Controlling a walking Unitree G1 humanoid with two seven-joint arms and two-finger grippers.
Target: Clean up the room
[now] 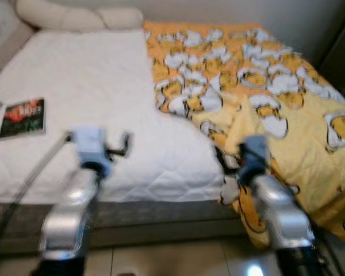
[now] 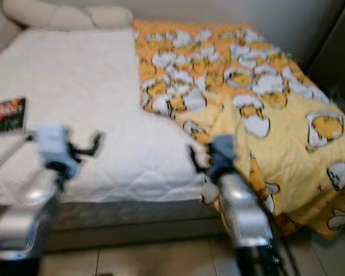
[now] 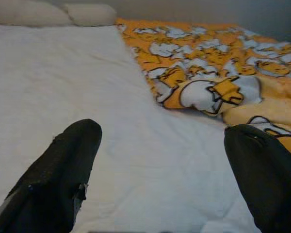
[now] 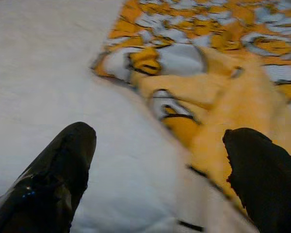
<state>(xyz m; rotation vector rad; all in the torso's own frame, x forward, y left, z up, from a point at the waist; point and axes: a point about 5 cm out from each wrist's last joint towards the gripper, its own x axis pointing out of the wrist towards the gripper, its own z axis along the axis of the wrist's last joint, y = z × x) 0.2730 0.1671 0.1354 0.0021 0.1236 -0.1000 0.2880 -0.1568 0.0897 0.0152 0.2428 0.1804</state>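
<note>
Lining up on the bed to straighten the blanket.

My left gripper (image 3: pixel 160 170) and right gripper (image 4: pixel 157 170) both hover spread apart, empty, at the mattress (image 1: pixel 92 98) edge. The yellow blanket (image 1: pixel 276 115) lies bunched across the right half, draping toward the tiled floor (image 1: pixel 172 259). Next I'd say the right gripper must pinch its near hem. A book (image 1: pixel 23 118) rests far left, pillows (image 1: pixel 75 17) at the head.

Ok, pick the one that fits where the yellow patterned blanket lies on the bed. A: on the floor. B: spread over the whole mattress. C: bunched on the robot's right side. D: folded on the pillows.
C: the blanket covers the right side, leaving the white mattress bare.
</note>
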